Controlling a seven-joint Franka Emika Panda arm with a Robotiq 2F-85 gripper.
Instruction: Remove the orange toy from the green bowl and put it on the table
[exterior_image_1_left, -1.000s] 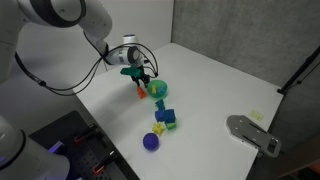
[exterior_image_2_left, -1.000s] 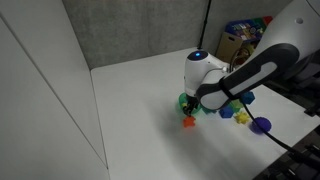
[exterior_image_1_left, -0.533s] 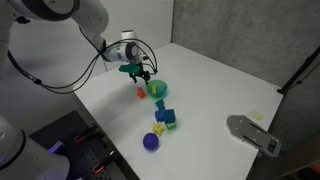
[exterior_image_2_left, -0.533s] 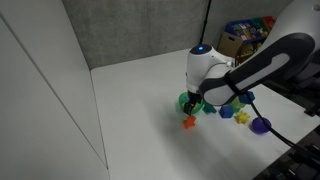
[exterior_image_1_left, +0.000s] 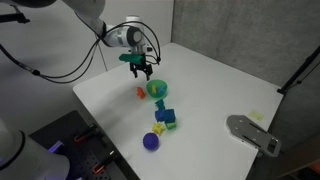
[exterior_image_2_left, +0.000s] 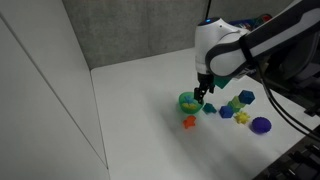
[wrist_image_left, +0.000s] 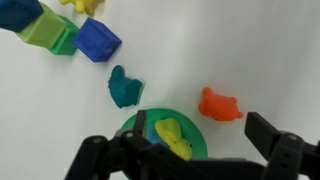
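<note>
The orange toy (exterior_image_1_left: 141, 93) (exterior_image_2_left: 188, 122) (wrist_image_left: 221, 104) lies on the white table (exterior_image_1_left: 220, 85), just beside the green bowl (exterior_image_1_left: 157, 89) (exterior_image_2_left: 189, 101) (wrist_image_left: 129, 124) and outside it. A small yellow piece (wrist_image_left: 175, 138) sits inside the bowl. My gripper (exterior_image_1_left: 140, 68) (exterior_image_2_left: 202, 92) (wrist_image_left: 182, 150) hangs above the bowl and the toy. It is open, with nothing between its fingers and clear of both.
A teal toy (wrist_image_left: 123, 87), a blue block (wrist_image_left: 98, 40) and a green-blue block (wrist_image_left: 50, 33) lie in a row past the bowl. A purple ball (exterior_image_1_left: 151, 141) (exterior_image_2_left: 261, 125) ends the row. A grey device (exterior_image_1_left: 253, 135) rests near one table edge.
The gripper has opened, letting go of the orange toy on the table, and has risen well above it. The toy stays next to the bowl.
</note>
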